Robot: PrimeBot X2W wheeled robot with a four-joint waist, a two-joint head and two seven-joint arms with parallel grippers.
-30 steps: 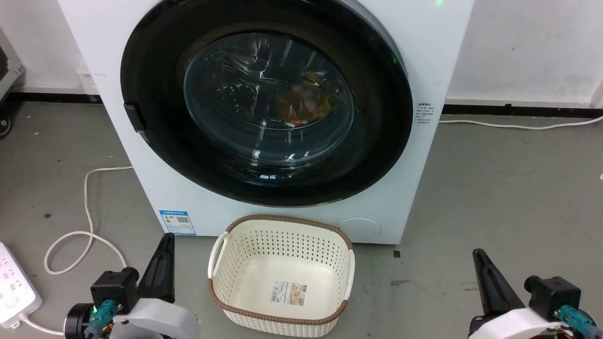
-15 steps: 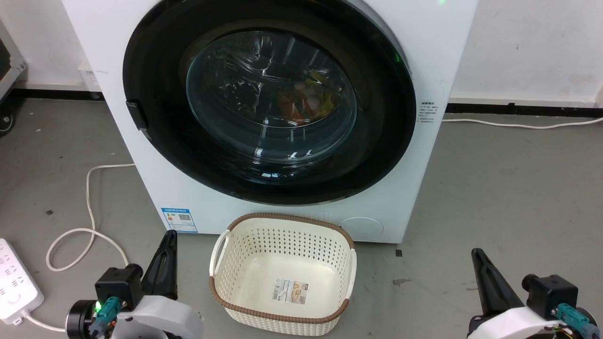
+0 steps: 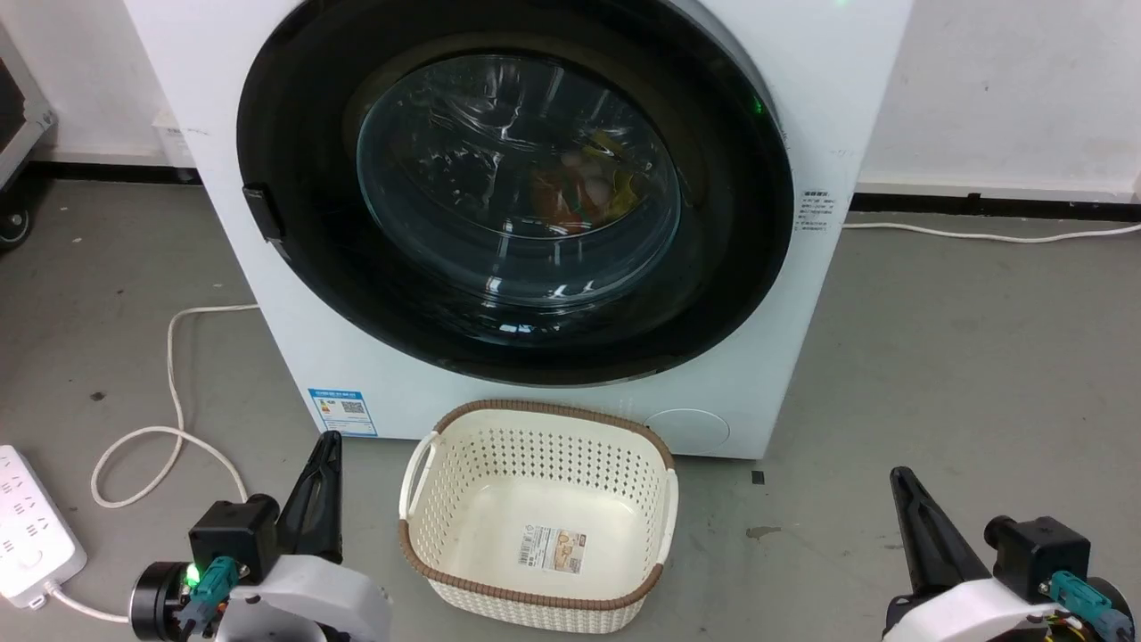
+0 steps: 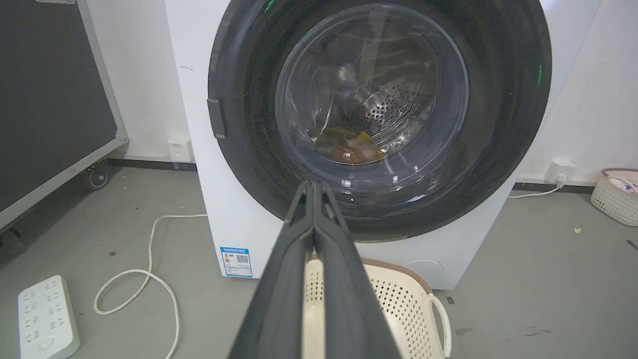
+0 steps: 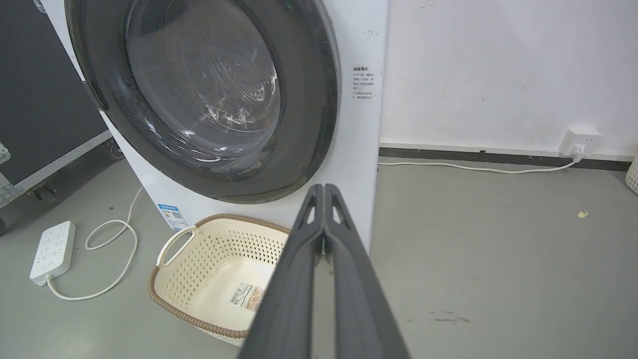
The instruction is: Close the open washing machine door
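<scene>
Washing machine door (image 3: 731,267) sat flush on washing machine (image 3: 401,392). Left claw (image 3: 330,439) at 7 o'clock, right claw (image 3: 897,474) at 5, both pinched together, empty. Basket (image 3: 535,410) between.

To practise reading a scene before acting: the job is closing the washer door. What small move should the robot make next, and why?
Probably none, at most a light test press: the door looks flush against the washer, no gap at its rim, and the shut left pincer and right pincer sit low, clear of it.
</scene>
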